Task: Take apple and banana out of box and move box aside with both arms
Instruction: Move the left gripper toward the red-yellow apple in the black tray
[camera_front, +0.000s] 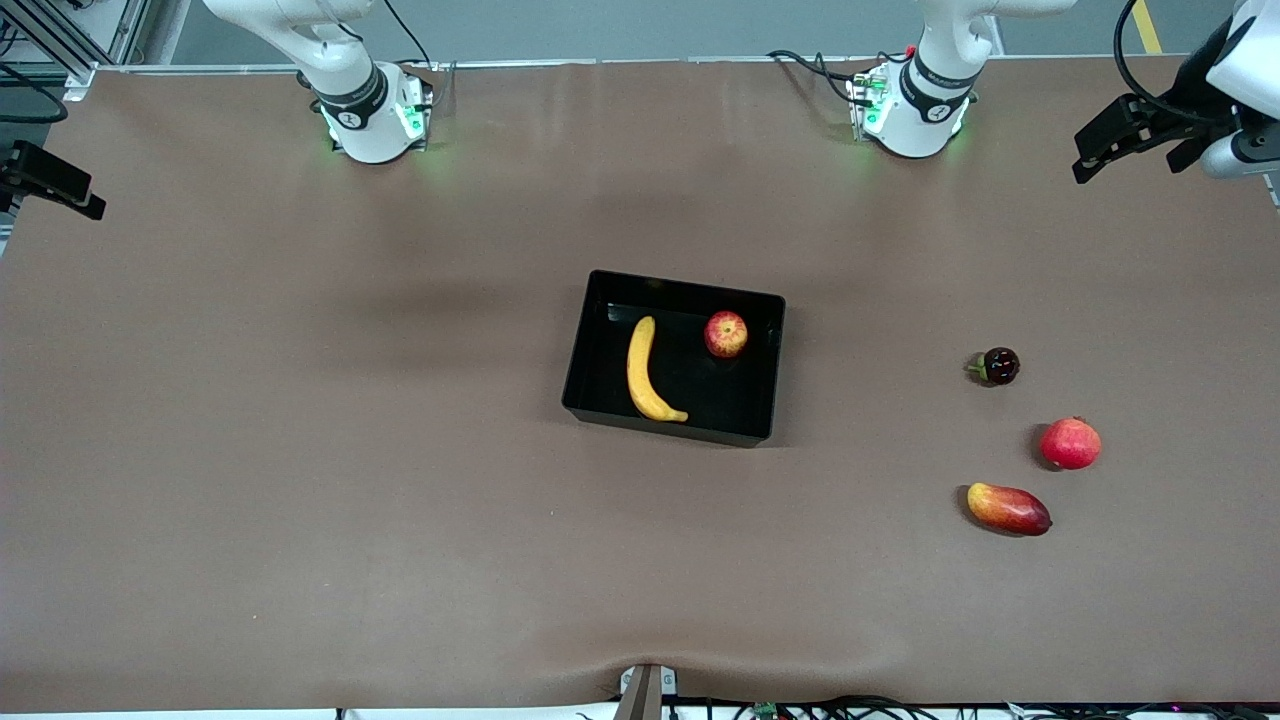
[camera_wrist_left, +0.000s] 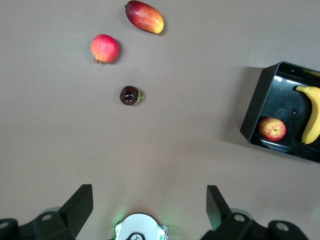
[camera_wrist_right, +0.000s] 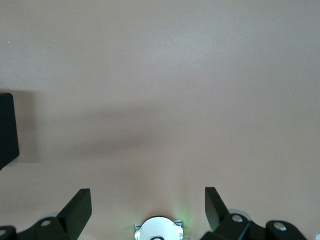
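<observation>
a shallow rectangular black plastic tray (camera_front: 594, 345) is sitting near the middle of the brown table (camera_front: 300, 450), holding a long curved yellow banana (camera_front: 645, 372) and a small round red apple with yellow streaks (camera_front: 726, 334); the two are lying apart. a small dark round fruit (camera_front: 998, 366), a plain red round fruit (camera_front: 1070, 444) and an oblong red-yellow mango (camera_front: 1008, 508) are resting on the table toward the left arm's end. the left gripper (camera_wrist_left: 150, 202) is hanging high over its own base with jaws spread wide and nothing between them, well apart from the tray. the right gripper (camera_wrist_right: 148, 202) is hanging likewise, jaws spread.
</observation>
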